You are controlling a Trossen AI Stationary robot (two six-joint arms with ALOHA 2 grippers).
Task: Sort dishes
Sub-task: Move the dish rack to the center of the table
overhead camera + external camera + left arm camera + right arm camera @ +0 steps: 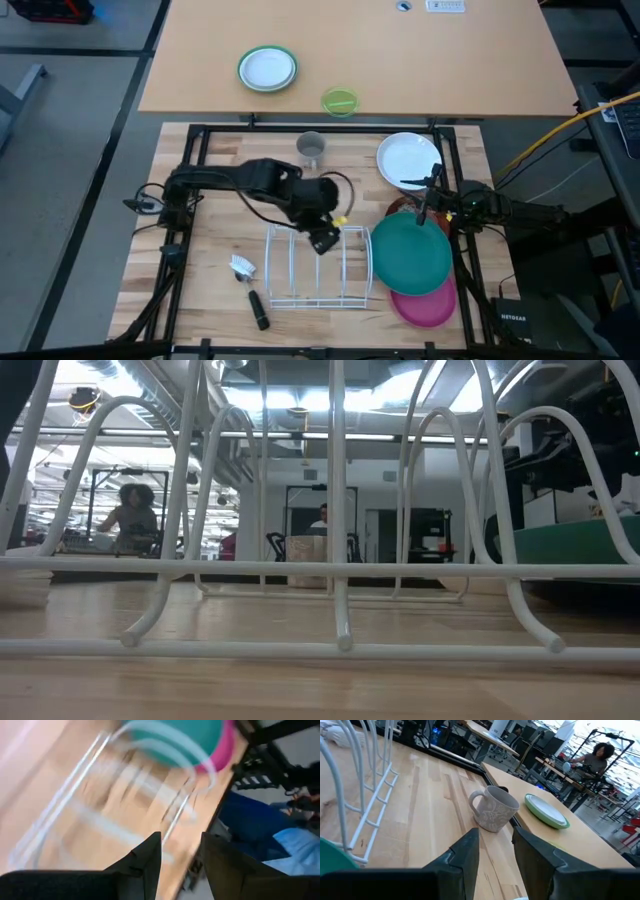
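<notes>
The large teal-green plate (410, 254) lies on the magenta pink plate (427, 306) at the table's near right, with the dark red plate (397, 211) showing under its far rim. The plain white plate (407, 158) lies flat farther back. My left gripper (323, 238) hovers open and empty over the white wire dish rack (318, 268); its wrist view shows the rack (100, 815), the teal plate (175, 740) and the pink plate (222, 755). My right gripper (422, 205) is open and empty above the teal plate's far edge, between it and the white plate.
A grey mug (311, 147) stands at the table's far middle, and it also shows in the right wrist view (492, 809). A dish brush (249, 287) lies left of the rack. A small green-rimmed white plate (267, 68) and a lime-green dish (339, 101) sit on the farther table.
</notes>
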